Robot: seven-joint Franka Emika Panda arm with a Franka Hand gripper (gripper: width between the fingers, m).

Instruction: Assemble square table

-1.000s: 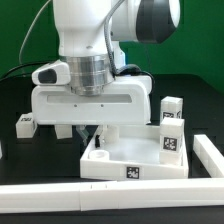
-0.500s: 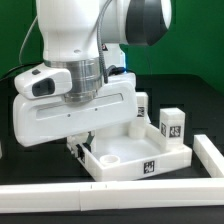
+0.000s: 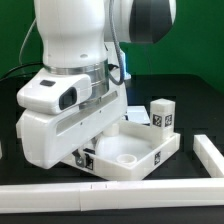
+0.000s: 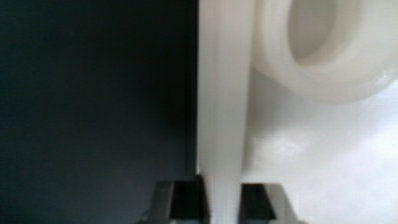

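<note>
"Plate [image 3: 135, 150] location?"

"I see it on the black bench [image 3: 195, 110], skewed, with one corner toward the long white rail [image 3: 100, 188] in front. I can't tell whether it rests flat."

"Pincer?"

"My pincer [image 4: 221, 200] is clamped on the plate's side wall. In the wrist view the thin white wall runs between both dark fingertips [image 4: 178, 200], touching them, and a round socket [image 4: 294, 70] sits just beside it."

"Legs?"

"One tagged leg [image 3: 163, 114] stands upright inside the plate, toward the exterior view's right. The robot arm [image 3: 75, 60] blocks my view of the plate's end on the exterior view's left."
</note>
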